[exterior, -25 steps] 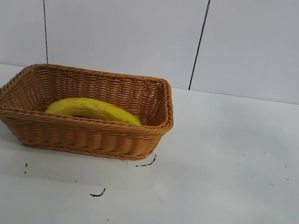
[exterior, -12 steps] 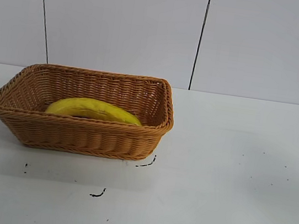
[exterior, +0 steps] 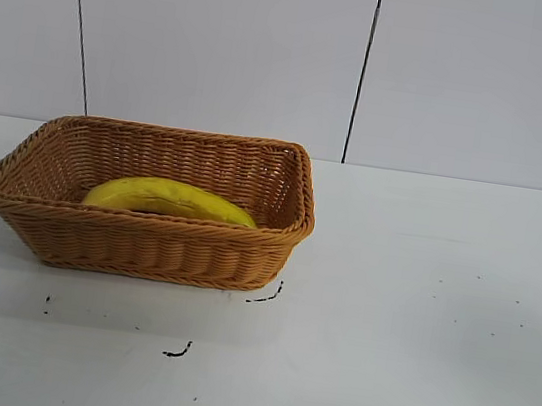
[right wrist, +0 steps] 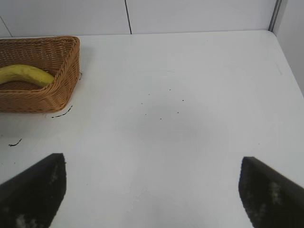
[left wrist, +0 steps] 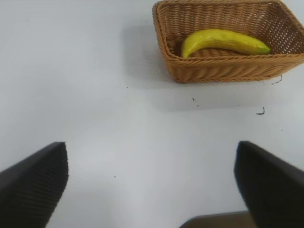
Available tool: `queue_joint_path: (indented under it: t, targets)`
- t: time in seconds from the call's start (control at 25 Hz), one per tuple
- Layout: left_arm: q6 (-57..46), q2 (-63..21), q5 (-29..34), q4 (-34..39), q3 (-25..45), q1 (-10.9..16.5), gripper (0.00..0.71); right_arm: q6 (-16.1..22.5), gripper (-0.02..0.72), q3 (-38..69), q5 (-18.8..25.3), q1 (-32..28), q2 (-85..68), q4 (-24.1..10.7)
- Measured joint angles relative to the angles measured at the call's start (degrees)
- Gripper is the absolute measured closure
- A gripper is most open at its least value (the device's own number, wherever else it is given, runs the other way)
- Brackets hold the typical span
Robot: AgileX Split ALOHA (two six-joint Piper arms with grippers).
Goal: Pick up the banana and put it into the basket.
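The banana (exterior: 171,198) lies inside the basket (exterior: 144,244) at the left of the white table (exterior: 415,324). The left gripper (left wrist: 152,185) and right gripper (right wrist: 152,190) hang over bare tabletop well apart from the basket, fingers spread wide, holding nothing.

White tabletop (exterior: 417,314), matte, meeting a pale panelled wall at its far edge. One object sits directly on it: the basket (exterior: 144,244), tan-orange wicker, rectangular, flared sides, braided rim, upright on its base toward the left side in the exterior view. Small dark marks lie on the surface just in front of the basket's near right corner (exterior: 265,297), with another short curved one (exterior: 177,352) nearer the front edge. A few fine specks are scattered to the right (exterior: 478,278).
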Motion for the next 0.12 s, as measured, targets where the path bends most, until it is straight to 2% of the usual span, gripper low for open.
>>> queue_joint_path:
  t: [0.12]
  targets:
    - [0.0, 0.0, 0.0, 0.0, 0.0, 0.0, 0.020, 0.0, 0.011, 0.0, 0.0, 0.0, 0.0, 0.0]
